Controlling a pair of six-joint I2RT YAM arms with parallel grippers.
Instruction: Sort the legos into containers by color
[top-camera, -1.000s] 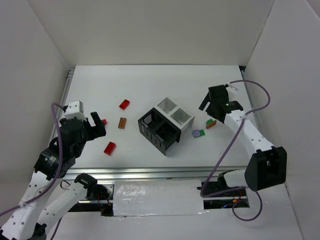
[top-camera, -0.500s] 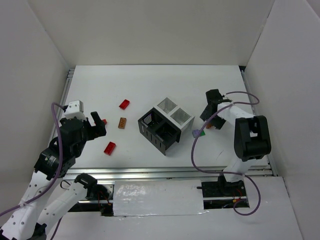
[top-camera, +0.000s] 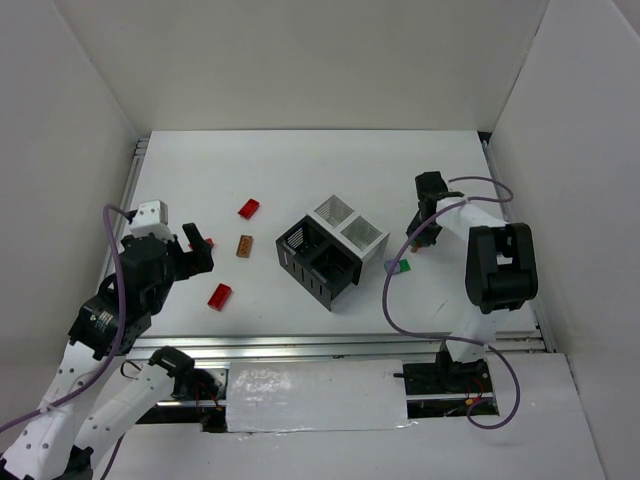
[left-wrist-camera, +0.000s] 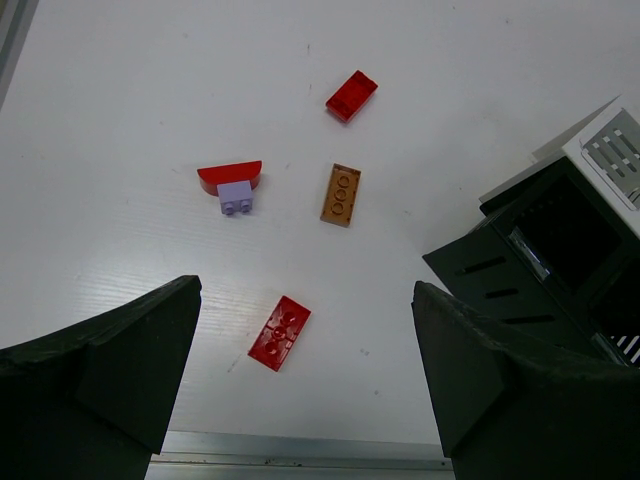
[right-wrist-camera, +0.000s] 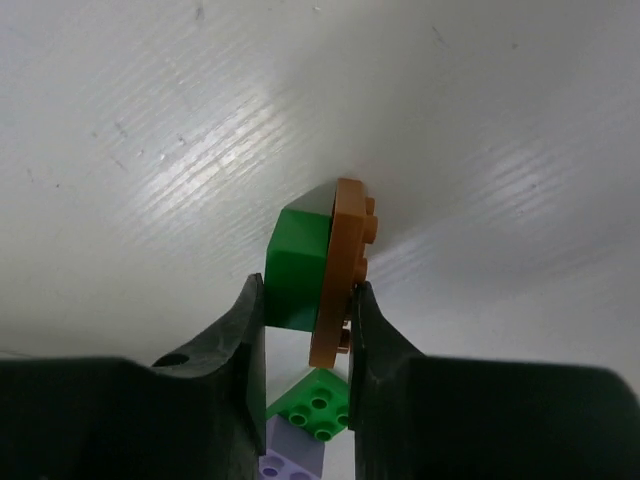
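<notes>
My right gripper (right-wrist-camera: 308, 310) is shut on a green lego (right-wrist-camera: 298, 268) stuck to an orange-brown plate (right-wrist-camera: 340, 270), pinched between the two fingers just above the table. Under it lie a green 2x2 lego (right-wrist-camera: 318, 408) and a light purple one (right-wrist-camera: 290, 455). In the top view that gripper (top-camera: 425, 236) is right of the containers (top-camera: 305, 275), two black and two white (top-camera: 345, 222). My left gripper (left-wrist-camera: 305, 290) hangs open over a red lego (left-wrist-camera: 279, 332). Beyond it lie an orange-brown lego (left-wrist-camera: 341, 194), a red half-round lego (left-wrist-camera: 229, 176) touching a light purple one (left-wrist-camera: 235, 198), and another red lego (left-wrist-camera: 351, 95).
The black container's slotted wall (left-wrist-camera: 540, 260) stands close to my left gripper's right finger. The table's metal front rail (top-camera: 330, 345) runs along the near edge. White walls enclose the table on three sides.
My right arm has folded in and come down by the green and orange-brown piece, and its jaws have shut on it. The left arm has not moved.
</notes>
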